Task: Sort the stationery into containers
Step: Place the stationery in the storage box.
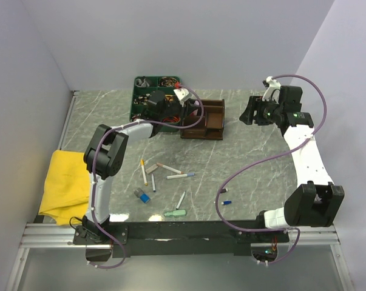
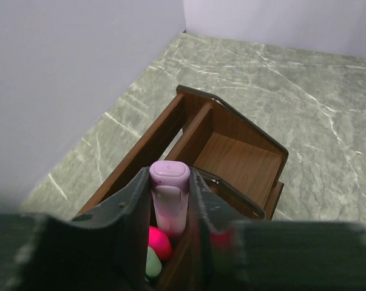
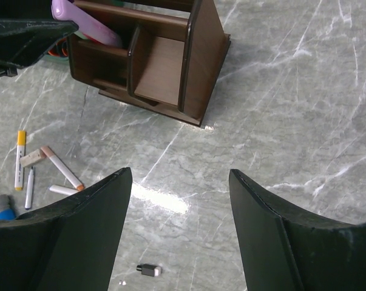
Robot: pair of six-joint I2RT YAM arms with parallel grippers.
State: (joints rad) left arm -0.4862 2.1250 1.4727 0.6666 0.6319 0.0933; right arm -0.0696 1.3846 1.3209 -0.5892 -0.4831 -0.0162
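Note:
My left gripper (image 2: 169, 174) is shut on a lilac highlighter (image 2: 169, 197), held upright over a compartment of the dark brown organiser (image 2: 237, 157). A pink top (image 2: 159, 242) and a mint top (image 2: 152, 264) stand in that compartment below it. From above, the left gripper (image 1: 190, 111) sits at the organiser's (image 1: 214, 119) left end. My right gripper (image 1: 247, 114) hangs open to the organiser's right with nothing between its fingers. Loose stationery lies on the table: a yellow-capped pen (image 1: 144, 171), a marker (image 1: 169, 167), a blue cap (image 1: 142, 196), a mint highlighter (image 1: 175, 213).
A green tray (image 1: 136, 97) of small parts stands behind the organiser on the left. A yellow cloth (image 1: 67, 182) lies at the table's left edge. A small black-and-white bit (image 3: 149, 270) rests below my right gripper (image 3: 179, 177). Walls close the back and sides.

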